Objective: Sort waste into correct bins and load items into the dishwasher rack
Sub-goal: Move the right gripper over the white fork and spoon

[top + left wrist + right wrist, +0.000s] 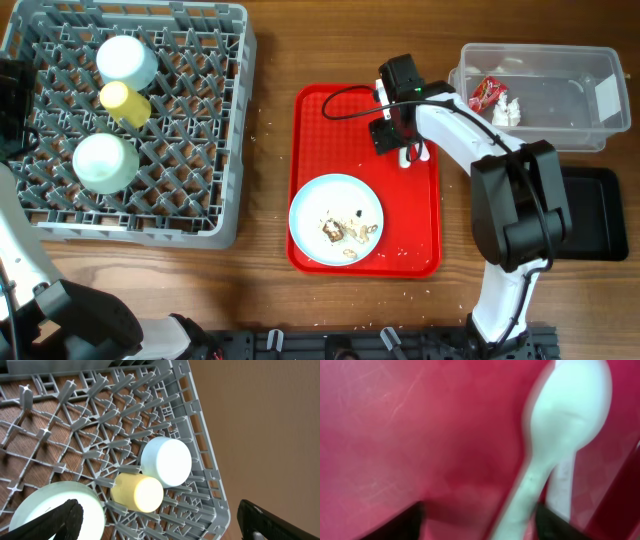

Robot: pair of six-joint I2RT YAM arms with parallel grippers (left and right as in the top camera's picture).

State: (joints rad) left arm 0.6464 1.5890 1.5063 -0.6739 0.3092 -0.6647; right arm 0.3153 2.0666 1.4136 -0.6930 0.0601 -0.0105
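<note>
1. Overhead: fixed above the table [270, 300], facing straight down, far enough to take in the rack [235, 120] at 10 o'clock, the red tray [315, 120] at centre and the tub [540, 55] at 2 o'clock.
2. Left wrist: close above the rack, tilted down across its pegs; shares the rack with overhead.
3. Right wrist: almost against the red tray, blurred, spoon [565, 425] at 1 o'clock; shares both with overhead.

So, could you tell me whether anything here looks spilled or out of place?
No: pale crumbs are scattered on the plate, which holds food scraps. In the dishwasher rack, the yellow cup stands upside down like the others.
</note>
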